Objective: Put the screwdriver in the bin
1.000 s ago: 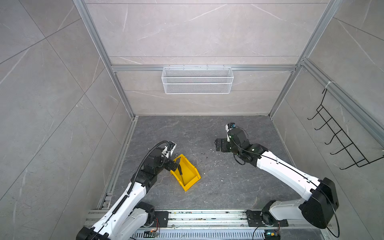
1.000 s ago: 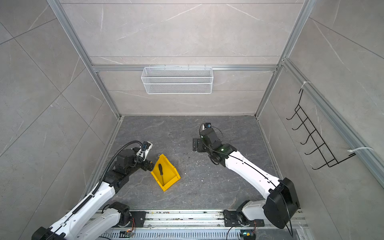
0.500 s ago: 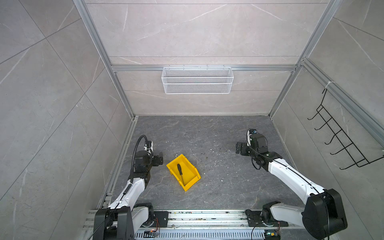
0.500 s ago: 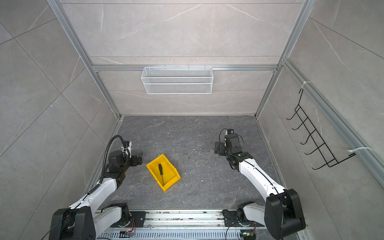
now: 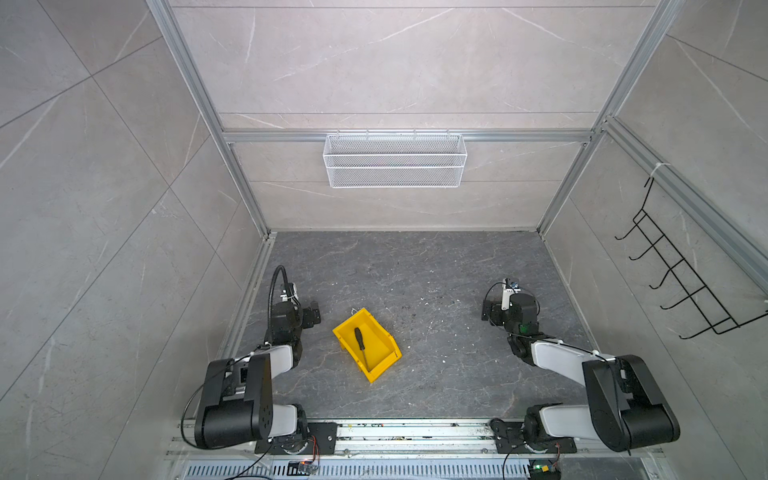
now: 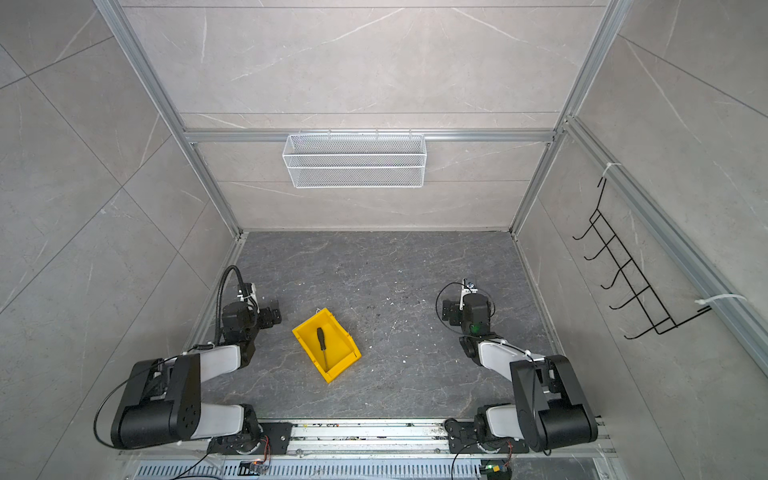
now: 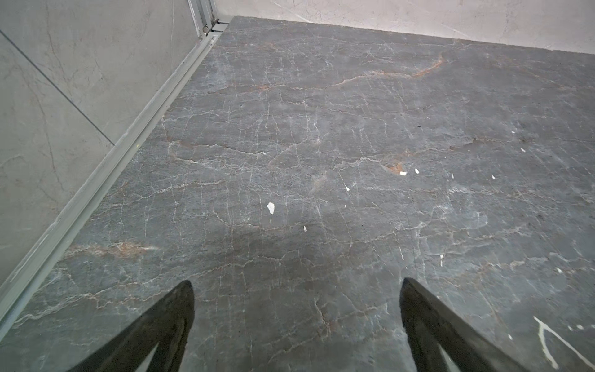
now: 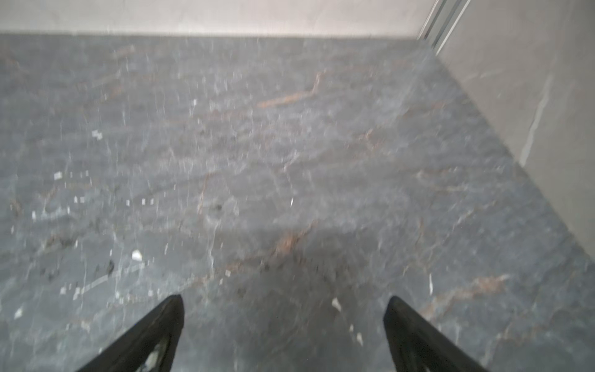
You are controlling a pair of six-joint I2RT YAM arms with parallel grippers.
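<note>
The screwdriver (image 5: 360, 347) (image 6: 323, 347), black-handled with a thin grey shaft, lies lengthwise inside the yellow bin (image 5: 380, 345) (image 6: 343, 343) on the dark floor in both top views. My left gripper (image 5: 312, 318) (image 6: 272, 316) hovers low to the left of the bin, apart from it and open. The right gripper (image 5: 490, 312) (image 6: 449, 312) is far off on the right side, also open. In the left wrist view the gripper (image 7: 296, 286) frames only bare floor. The same holds for the gripper (image 8: 283, 301) in the blurred right wrist view. Neither wrist view shows the bin or the screwdriver.
A white wire basket (image 5: 395, 160) hangs on the back wall. A black hook rack (image 5: 681, 282) hangs on the right wall. An aluminium rail (image 7: 106, 167) runs along the floor's left edge. Small white chips (image 7: 270, 207) dot the floor.
The left gripper has drawn back from the bin to the left. The right arm has pulled back from the middle to the right side. The screwdriver stays in the bin.
</note>
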